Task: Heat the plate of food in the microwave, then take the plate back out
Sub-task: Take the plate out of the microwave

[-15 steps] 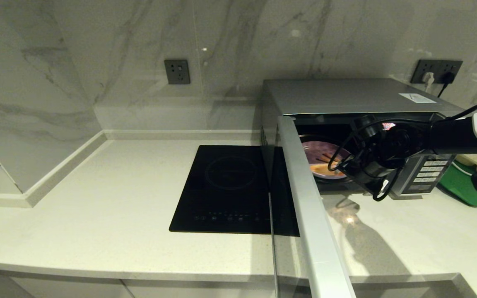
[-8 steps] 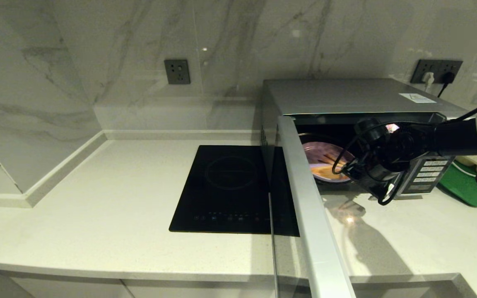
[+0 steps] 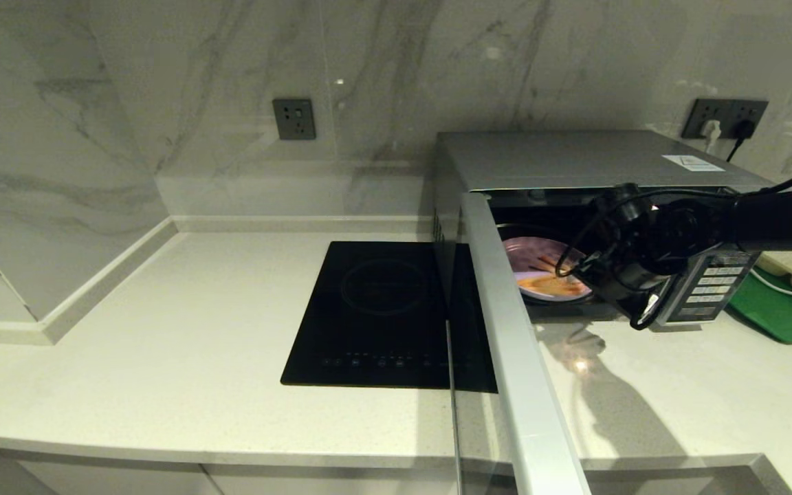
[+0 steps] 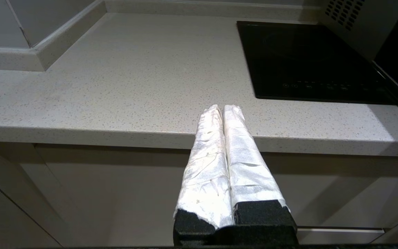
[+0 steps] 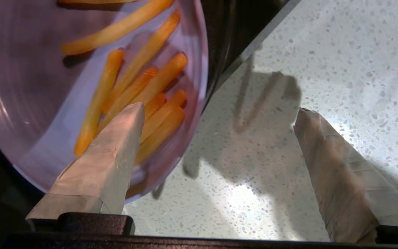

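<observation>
The silver microwave (image 3: 575, 158) stands at the right with its door (image 3: 506, 330) swung wide open toward me. Inside on the cavity floor lies the pale lilac plate of food (image 3: 537, 268), close to the front sill. My right gripper (image 3: 599, 275) is at the cavity mouth, open. In the right wrist view the gripper (image 5: 219, 109) is spread wide: one finger hangs over the plate (image 5: 29, 86) and its orange sticks, the other over the counter, with the plate's rim between them. My left gripper (image 4: 222, 108) is shut on nothing, parked well above counter height at the counter's front edge.
A flat black cooktop (image 3: 382, 309) lies left of the open door. The button panel (image 3: 709, 289) is just behind my right wrist. A green tray (image 3: 774, 309) sits at the far right. Pale counter (image 3: 162, 330) stretches to the left.
My right arm has shifted a little to the right and slightly up at the cavity mouth, so more of the plate shows. The door and left arm have not moved.
</observation>
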Tool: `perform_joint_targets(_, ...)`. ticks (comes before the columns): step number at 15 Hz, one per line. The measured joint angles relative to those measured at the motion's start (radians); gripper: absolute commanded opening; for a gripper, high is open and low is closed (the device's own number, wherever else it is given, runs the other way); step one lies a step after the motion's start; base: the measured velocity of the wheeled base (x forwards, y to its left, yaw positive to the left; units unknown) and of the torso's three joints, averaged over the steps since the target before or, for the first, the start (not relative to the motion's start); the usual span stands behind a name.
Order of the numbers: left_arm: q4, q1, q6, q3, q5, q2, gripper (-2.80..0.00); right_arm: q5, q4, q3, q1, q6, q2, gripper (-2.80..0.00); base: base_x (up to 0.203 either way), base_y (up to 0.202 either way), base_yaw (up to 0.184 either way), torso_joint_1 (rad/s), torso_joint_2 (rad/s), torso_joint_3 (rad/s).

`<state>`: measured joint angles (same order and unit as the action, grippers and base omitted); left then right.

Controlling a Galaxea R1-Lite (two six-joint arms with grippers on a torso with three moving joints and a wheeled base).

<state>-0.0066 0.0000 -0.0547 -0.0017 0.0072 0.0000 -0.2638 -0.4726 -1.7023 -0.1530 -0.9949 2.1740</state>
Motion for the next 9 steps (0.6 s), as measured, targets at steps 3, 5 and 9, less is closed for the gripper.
perform_joint_targets(3, -0.001, 0.000, 0.000, 0.000, 0.000, 0.000, -2.80, 0.001, -0.018, -0.009, 0.000, -0.001, 0.007, 0.00, 0.000, 0.000, 0.000, 0.000, 0.00, 0.000)
perform_joint_targets(5, -0.001, 0.000, 0.000, 0.000, 0.000, 0.000, -2.80, 0.001, -0.019, -0.009, 0.000, -0.003, 0.014, 0.00, 0.000, 0.000, 0.000, 0.000, 0.00, 0.000)
perform_joint_targets(9, 0.000, 0.000, 0.000, 0.000, 0.000, 0.000, -2.80, 0.001, -0.019, -0.011, 0.000, -0.004, 0.020, 0.00, 0.000, 0.000, 0.000, 0.000, 0.00, 0.000)
